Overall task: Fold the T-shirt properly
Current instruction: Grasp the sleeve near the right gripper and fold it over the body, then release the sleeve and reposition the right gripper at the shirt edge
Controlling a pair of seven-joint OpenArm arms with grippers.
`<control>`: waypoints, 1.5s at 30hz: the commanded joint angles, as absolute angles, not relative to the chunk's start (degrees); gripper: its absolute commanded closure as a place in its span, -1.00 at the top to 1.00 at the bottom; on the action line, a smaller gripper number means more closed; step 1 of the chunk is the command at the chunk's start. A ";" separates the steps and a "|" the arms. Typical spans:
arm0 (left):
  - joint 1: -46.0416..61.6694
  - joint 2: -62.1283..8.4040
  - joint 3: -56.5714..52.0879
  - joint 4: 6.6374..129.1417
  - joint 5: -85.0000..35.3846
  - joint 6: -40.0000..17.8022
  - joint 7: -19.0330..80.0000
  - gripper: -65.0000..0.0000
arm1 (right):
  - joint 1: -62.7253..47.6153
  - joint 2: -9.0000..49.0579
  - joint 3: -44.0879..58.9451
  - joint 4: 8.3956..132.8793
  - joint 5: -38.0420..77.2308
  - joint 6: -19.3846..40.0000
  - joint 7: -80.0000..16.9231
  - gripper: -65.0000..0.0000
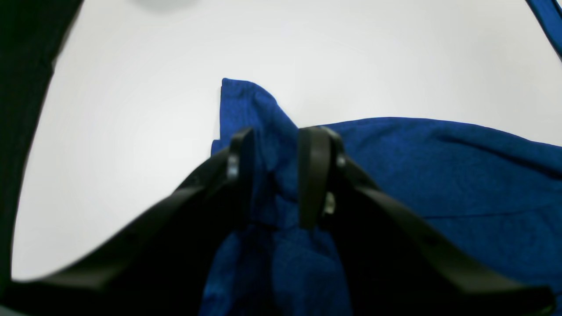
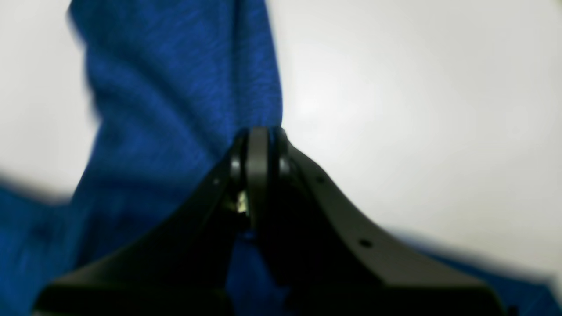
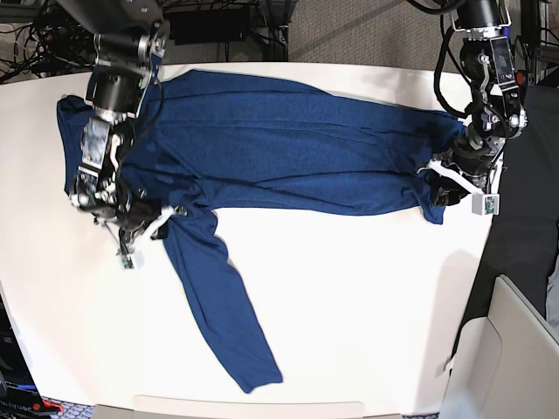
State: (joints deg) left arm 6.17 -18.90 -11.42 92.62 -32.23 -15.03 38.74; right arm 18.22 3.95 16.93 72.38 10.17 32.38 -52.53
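White surface (image 3: 349, 288) carries the T-shirt (image 3: 288, 148), spread lengthwise, one sleeve trailing toward the near edge. Left hand (image 1: 275, 175) pinches the hem corner; right hand (image 2: 258, 151) is clamped on shoulder fabric. One lengthwise fold looks started; the rest remains.

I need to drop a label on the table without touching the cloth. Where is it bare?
Bare white table lies below the T-shirt body, right of the hanging sleeve; a smaller patch is left of that sleeve. It is crowded at both shirt ends, by the left claw and right claw.
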 commanded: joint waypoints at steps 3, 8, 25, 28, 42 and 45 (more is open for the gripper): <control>5.32 -19.65 -11.91 93.58 -32.84 -15.25 37.23 -0.48 | 15.78 6.11 17.01 81.10 15.96 35.30 -58.59 -0.98; 5.32 -19.56 -11.82 93.58 -32.84 -15.25 37.23 -0.48 | 7.60 8.48 18.68 93.23 26.51 35.91 -62.81 -0.98; 5.41 -17.98 -11.82 93.49 -32.75 -15.25 37.58 -0.48 | -14.20 14.99 34.86 111.08 54.29 40.00 -66.51 -0.98; 5.41 -17.80 -11.82 93.49 -32.75 -15.25 37.67 -0.48 | -15.69 15.34 34.95 111.96 56.22 40.00 -66.51 -0.98; 5.41 -17.89 -12.35 93.32 -32.66 -15.25 37.14 -0.48 | -18.68 17.89 44.44 113.63 62.46 40.00 -69.76 -0.98; 5.32 -17.89 -12.35 91.21 -32.66 -15.25 37.14 -0.48 | -18.59 18.59 47.52 113.54 62.29 40.00 -69.76 -0.98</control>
State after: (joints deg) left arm 5.93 -17.02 -11.97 90.43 -32.12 -15.05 38.41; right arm -18.61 17.23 47.05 112.75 61.28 39.90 -70.76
